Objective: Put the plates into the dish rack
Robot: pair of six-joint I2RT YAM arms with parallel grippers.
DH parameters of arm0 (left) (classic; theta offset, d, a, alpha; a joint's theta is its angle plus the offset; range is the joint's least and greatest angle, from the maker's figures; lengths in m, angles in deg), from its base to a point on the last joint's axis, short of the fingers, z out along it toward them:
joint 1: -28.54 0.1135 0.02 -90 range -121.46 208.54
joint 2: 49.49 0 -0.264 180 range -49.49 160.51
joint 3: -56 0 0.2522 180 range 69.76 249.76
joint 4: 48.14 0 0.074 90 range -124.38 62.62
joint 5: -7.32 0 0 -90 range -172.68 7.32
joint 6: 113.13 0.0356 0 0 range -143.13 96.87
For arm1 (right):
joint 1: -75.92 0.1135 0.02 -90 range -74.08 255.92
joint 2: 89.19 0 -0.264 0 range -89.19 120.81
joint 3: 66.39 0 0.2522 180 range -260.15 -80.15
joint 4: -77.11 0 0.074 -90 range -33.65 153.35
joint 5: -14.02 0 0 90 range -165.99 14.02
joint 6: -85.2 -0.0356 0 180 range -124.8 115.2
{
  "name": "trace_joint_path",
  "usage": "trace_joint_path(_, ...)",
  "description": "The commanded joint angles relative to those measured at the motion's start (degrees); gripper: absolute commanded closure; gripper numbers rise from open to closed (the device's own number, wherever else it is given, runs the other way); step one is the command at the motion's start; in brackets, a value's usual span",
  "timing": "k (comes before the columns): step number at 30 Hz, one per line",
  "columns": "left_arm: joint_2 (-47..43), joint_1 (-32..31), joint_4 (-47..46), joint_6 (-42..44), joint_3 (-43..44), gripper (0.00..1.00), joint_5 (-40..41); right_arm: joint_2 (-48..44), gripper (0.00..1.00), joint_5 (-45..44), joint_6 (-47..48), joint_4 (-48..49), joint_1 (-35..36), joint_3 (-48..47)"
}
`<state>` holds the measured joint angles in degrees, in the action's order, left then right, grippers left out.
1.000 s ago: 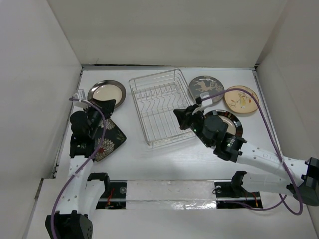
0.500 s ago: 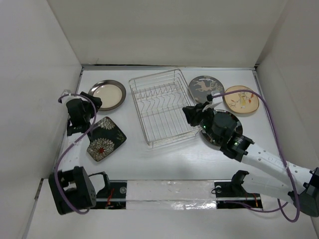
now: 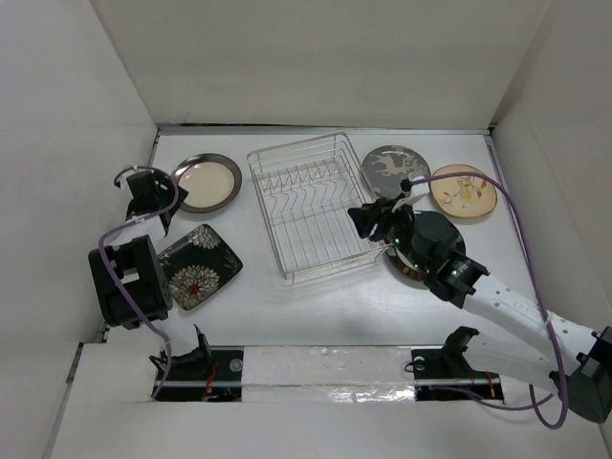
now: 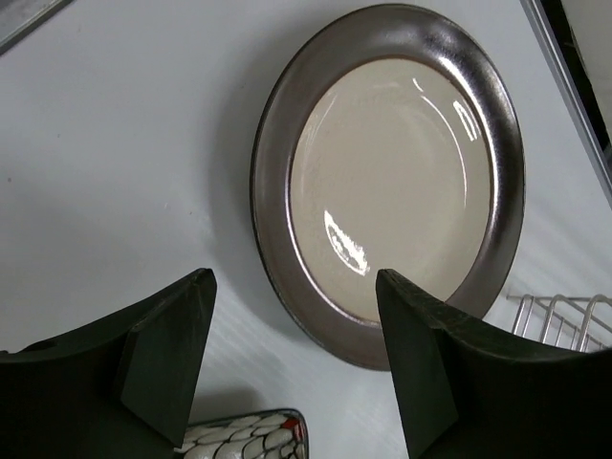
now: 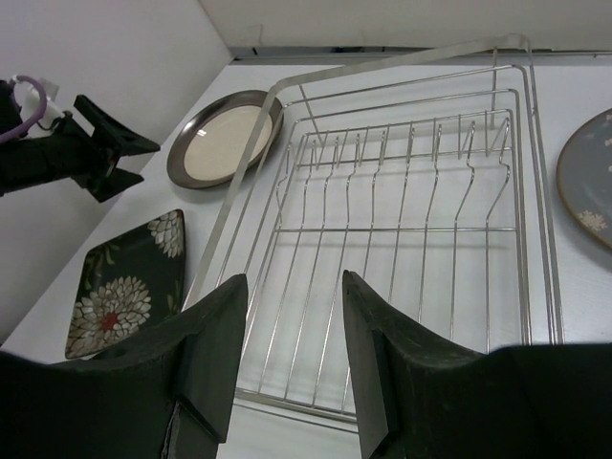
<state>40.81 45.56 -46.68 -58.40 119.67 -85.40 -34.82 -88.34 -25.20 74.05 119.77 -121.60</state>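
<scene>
The silver wire dish rack (image 3: pixel 311 206) (image 5: pixel 411 220) stands mid-table with nothing in it. A dark-rimmed plate with a cream centre (image 3: pixel 205 182) (image 4: pixel 392 182) lies to its left. In front of that plate lies a black square floral plate (image 3: pixel 196 266) (image 5: pixel 124 287). The grey deer plate (image 3: pixel 394 170) and the tan plate (image 3: pixel 463 191) lie to the right of the rack. Another dark-rimmed plate (image 3: pixel 402 269) is mostly hidden under my right arm. My left gripper (image 3: pixel 164 194) (image 4: pixel 292 277) is open just short of the cream plate's rim. My right gripper (image 3: pixel 361 218) (image 5: pixel 295 279) is open over the rack's near right edge, holding nothing.
White walls close in the table on the left, back and right. My left arm stands folded by the left wall, its purple cable (image 3: pixel 120 249) looping beside it. A metal rail (image 3: pixel 325 368) runs along the near edge.
My left gripper came down, swung back-left towards the cream plate and opened. My right gripper opened and shifted slightly right by the rack.
</scene>
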Motion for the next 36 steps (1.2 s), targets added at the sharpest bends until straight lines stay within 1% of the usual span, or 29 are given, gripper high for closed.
trace_joint_path(1, 2.50, 0.30, -0.89, 2.31, 5.62, 0.35, 0.35, 0.30, 0.50, 2.16, -0.34, 2.75, -0.44, -0.03)
trace_joint_path(7, 9.97, 0.30, -0.54, 2.31, 9.50, 0.37, -3.16, 0.56, 0.51, 3.48, -1.22, 3.10, -0.97, 0.23)
trace_joint_path(11, 14.71, 0.30, 0.25, 1.34, 11.78, 0.40, -5.10, 0.47, 0.51, 4.01, -1.39, 3.54, -2.72, 0.58)
trace_joint_path(15, 17.18, 0.30, -1.41, 0.03, 11.88, 0.41, -6.59, 0.74, 0.50, 5.59, -1.57, 3.98, -2.72, 0.58)
trace_joint_path(19, 19.82, 0.30, -4.22, -1.99, 12.41, 0.46, -9.57, 1.26, 0.50, 5.85, -1.66, 3.63, -3.25, 0.41)
trace_joint_path(21, 20.26, 0.30, -5.45, -2.52, 12.14, 0.49, -9.67, 1.18, 0.51, 6.03, -1.57, 3.71, -3.25, 0.32)
trace_joint_path(23, 20.87, 0.30, -5.81, -3.23, 12.75, 0.56, -10.37, 1.09, 0.50, 5.51, -1.57, 3.72, -3.25, 0.49)
trace_joint_path(24, 21.23, 0.30, -5.64, -3.14, 13.10, 0.61, -10.81, 1.18, 0.50, 5.42, -1.66, 3.63, -3.25, 0.49)
trace_joint_path(25, 21.32, 0.82, -6.42, -3.06, 13.19, 0.74, -11.51, 1.00, 0.51, 5.59, -1.74, 3.54, -3.25, 0.41)
trace_joint_path(28, 20.44, 0.83, -10.62, -4.10, 10.92, 1.00, -11.43, 0.83, 0.50, 5.86, -1.74, 3.80, -3.25, 0.49)
trace_joint_path(30, 18.87, 1.44, -13.79, -6.39, 7.93, 1.00, -11.87, 1.09, 0.50, 5.51, -1.66, 3.54, -3.25, 0.58)
trace_joint_path(31, 18.16, 1.96, -17.90, -6.92, 6.79, 1.00, -12.39, 1.09, 0.51, 5.59, -1.66, 3.54, -3.25, 0.50)
trace_joint_path(32, 16.07, 1.97, -19.85, -7.36, 4.34, 1.00, -12.40, 1.09, 0.51, 5.94, -1.66, 3.45, -3.25, 0.49)
trace_joint_path(36, 9.47, 2.58, -27.59, -8.68, 0.54, 1.00, -12.22, 0.83, 0.52, 6.56, -1.66, 3.89, -3.25, 0.58)
